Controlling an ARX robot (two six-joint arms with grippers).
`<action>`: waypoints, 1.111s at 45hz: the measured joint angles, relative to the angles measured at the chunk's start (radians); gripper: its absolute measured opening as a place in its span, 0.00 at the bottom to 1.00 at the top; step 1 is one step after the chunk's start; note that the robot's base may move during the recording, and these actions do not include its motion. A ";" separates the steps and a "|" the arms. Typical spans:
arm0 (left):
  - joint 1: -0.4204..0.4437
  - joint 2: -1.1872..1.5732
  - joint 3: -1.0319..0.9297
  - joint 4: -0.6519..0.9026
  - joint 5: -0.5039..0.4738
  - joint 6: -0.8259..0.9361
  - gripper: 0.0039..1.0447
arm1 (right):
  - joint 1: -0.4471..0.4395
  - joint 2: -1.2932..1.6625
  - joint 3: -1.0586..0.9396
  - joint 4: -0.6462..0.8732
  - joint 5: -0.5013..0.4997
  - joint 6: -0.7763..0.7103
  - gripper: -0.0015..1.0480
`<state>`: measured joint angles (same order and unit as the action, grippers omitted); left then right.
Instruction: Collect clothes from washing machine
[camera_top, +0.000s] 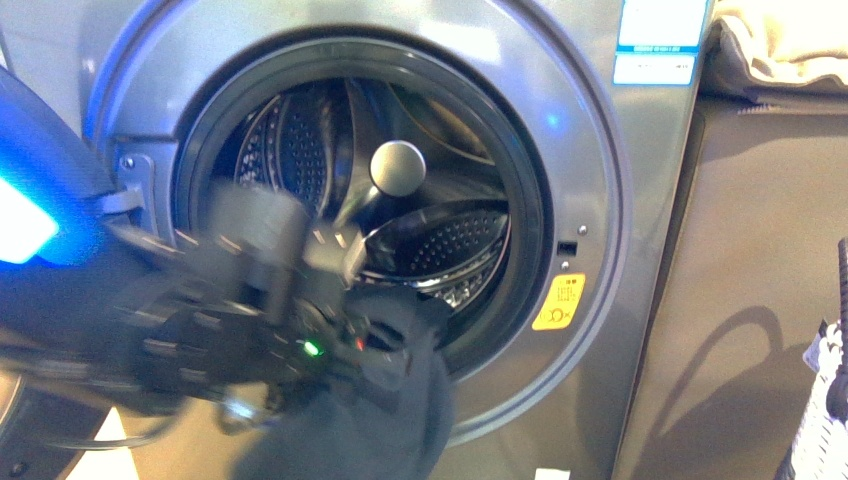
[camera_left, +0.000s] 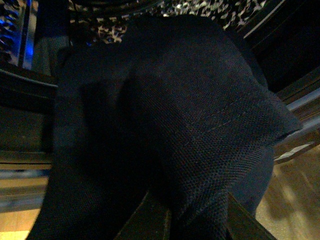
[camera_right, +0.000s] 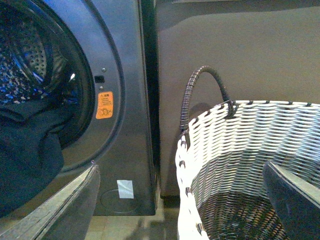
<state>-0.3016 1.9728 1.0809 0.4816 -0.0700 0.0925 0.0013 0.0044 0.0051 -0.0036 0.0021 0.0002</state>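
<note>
Grey washing machine (camera_top: 610, 330), filling most of the front view, with the door (camera_top: 50, 160) swung open to the left. Perforated steel drum (camera_top: 445, 240) visible behind the dark round rim, with no cloth in the part that shows.

Dark navy clothes (camera_top: 405, 420), one limp piece, spilling out of the opening over the lower rim and hanging down the front of the machine. Same cloth at the mouth of the drum in the right wrist view.

White-and-grey woven basket (camera_right: 240, 130) with a dark arched handle, on the floor near the machine's right side, in front of a plain brown-grey panel.

Left gripper (camera_left: 190, 212), blurred in the front view, low before the opening. In its own wrist view, dark fingers (camera_left: 147, 220) pinched on a fold of the clothes, with cloth filling the space between them.

Right gripper (camera_right: 181, 167) spread wide, nothing between its fingers, near the basket.

Orange sticker (camera_right: 104, 105) just right of the opening. Blue-white label (camera_top: 660, 35) at the upper right corner of the machine's front.
</note>
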 joint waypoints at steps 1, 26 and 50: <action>0.000 -0.027 -0.018 0.004 0.006 -0.003 0.09 | 0.000 0.000 0.000 0.000 0.000 0.000 0.93; -0.047 -0.459 -0.114 -0.109 0.064 -0.013 0.09 | 0.000 0.000 0.000 0.000 0.000 0.000 0.93; -0.187 -0.723 0.071 -0.302 0.047 0.077 0.09 | 0.000 0.000 0.000 0.000 0.000 0.000 0.93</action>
<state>-0.4881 1.2499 1.1522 0.1799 -0.0235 0.1696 0.0013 0.0044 0.0051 -0.0036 0.0021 0.0002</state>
